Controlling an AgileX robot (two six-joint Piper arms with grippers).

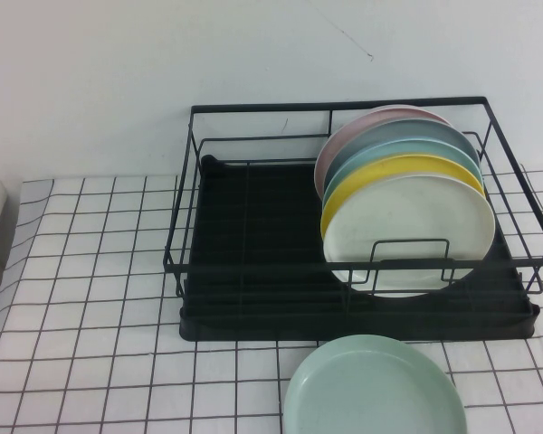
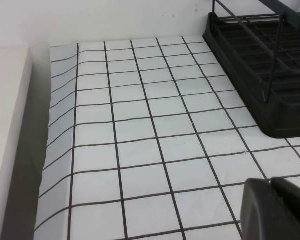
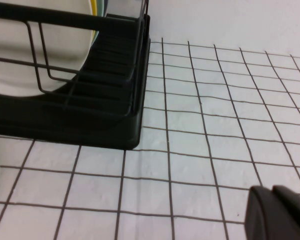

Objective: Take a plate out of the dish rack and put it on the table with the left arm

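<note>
We see the dish rack (image 1: pixel 362 226) standing toward the far edge of the table (image 1: pixel 90 298), its black drip tray base resting on the gridded cloth. Inside it, at the rack's right end, a row of plates stands on edge in the wire holders. The plate (image 1: pixel 407 237), plain off-white, is the nearest of that row, leaning against a yellow plate (image 1: pixel 380 172); behind come teal, grey-blue and pink ones. It has not left the rack.

A pale mint-green plate (image 1: pixel 373 387) lies flat on the table at the near edge, just in front of the rack's right half.

In the left wrist view the left gripper (image 2: pixel 275 210) shows only as a dark tip low over bare cloth, with the rack's left end (image 2: pixel 262 65) ahead and to one side. Its fingers are closed on nothing. It is well apart from the off-white plate, which sits at the rack's opposite end and does not appear in that view.

The right gripper (image 3: pixel 280 214) hangs over the cloth off the rack's right near corner (image 3: pixel 135 135); it is closed on nothing. The off-white plate (image 3: pixel 20 55) shows there behind the wires.
</note>
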